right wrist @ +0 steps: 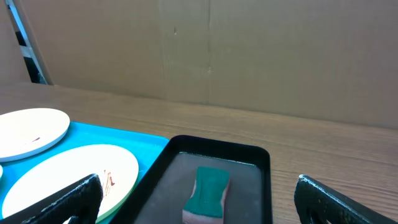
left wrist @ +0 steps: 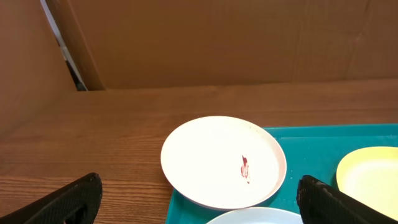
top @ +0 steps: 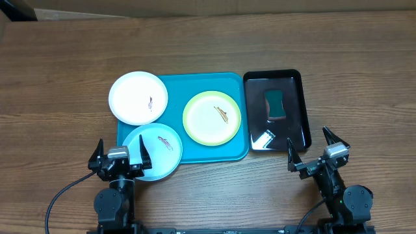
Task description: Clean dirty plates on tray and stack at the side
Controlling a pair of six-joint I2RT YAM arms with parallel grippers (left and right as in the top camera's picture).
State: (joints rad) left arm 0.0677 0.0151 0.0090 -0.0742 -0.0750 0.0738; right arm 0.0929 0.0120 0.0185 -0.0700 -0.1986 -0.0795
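Green sponge (top: 275, 104), right of the turquoise tray (top: 175, 86), should be pinched across its narrow width; left gripper (top: 121, 149) and right gripper (top: 309, 144) are open, empty.

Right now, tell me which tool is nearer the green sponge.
Right. The right tool sits at the near edge of the black tray, close to the sponge; the left tool is by the pale blue plate, far across.

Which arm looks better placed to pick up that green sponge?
Right. The right end effector, open, sits beside the black tray holding the sponge; the left end effector is farther off, by the pale blue plate.
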